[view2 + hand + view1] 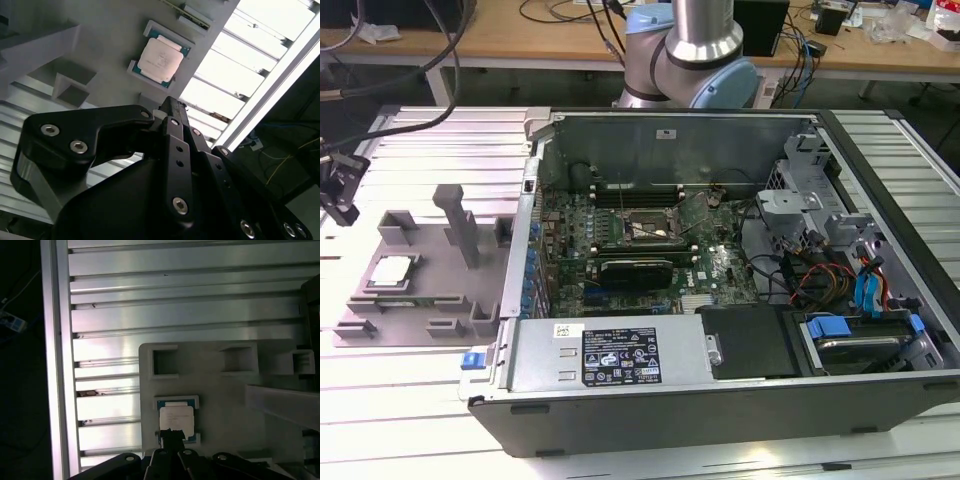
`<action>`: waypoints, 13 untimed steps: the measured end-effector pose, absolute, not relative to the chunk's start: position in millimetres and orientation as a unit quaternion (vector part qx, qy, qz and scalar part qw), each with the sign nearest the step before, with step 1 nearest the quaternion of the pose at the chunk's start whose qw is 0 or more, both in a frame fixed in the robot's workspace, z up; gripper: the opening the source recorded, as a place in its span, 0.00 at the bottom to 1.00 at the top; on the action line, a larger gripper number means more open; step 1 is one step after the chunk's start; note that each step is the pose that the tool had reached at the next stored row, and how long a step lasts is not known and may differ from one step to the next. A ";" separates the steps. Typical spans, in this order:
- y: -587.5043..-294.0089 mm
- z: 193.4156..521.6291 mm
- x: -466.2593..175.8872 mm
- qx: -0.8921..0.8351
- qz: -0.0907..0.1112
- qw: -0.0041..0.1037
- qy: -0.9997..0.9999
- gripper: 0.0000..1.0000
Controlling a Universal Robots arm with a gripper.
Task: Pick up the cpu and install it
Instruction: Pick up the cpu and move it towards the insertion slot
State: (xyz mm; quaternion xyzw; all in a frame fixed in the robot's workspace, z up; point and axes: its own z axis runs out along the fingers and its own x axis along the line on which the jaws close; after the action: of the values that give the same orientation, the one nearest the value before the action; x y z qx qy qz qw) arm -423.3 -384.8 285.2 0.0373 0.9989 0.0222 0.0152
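Closing in on the cpu (392, 272) looks like the step in hand. The Universal Robots arm (690, 40) has its gripper (340, 195) near the exterior view's left edge, above the grey holding fixture (430, 300). The cpu lies flat in a shallow framed pocket of that fixture, silver plate up. In the first wrist view the gripper (172, 434) hangs over the chip's edge, clear of it as far as can be judged. The jaws appear pressed together and hold nothing. A good pickup would likely need them centred on the chip, square to its sides and level, so that it leaves the pocket without tilting or scraping its rim.

Around this, the slatted aluminium tabletop (430, 150) carries the fixture and, close beside it on the exterior view's right, the open computer case (880, 160). On the motherboard inside, the cpu socket (648, 228) sits empty. On the fixture, a tall upright post (455, 215) stands beside the chip on the case side. It is probably the nearest thing to foul the wrist. Two empty square recesses (165, 362) lie near the cpu's pocket.
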 end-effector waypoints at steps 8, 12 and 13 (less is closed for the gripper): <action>-387.6 265.7 -426.1 0.037 0.022 0.015 0.999 0.11; -392.8 258.5 -426.0 0.037 0.022 0.015 0.999 0.11; -393.8 255.3 -426.1 0.037 0.022 0.015 0.999 0.11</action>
State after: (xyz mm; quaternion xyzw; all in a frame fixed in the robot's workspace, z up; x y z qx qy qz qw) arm -426.1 -393.8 255.3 0.0373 0.9989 0.0222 0.0152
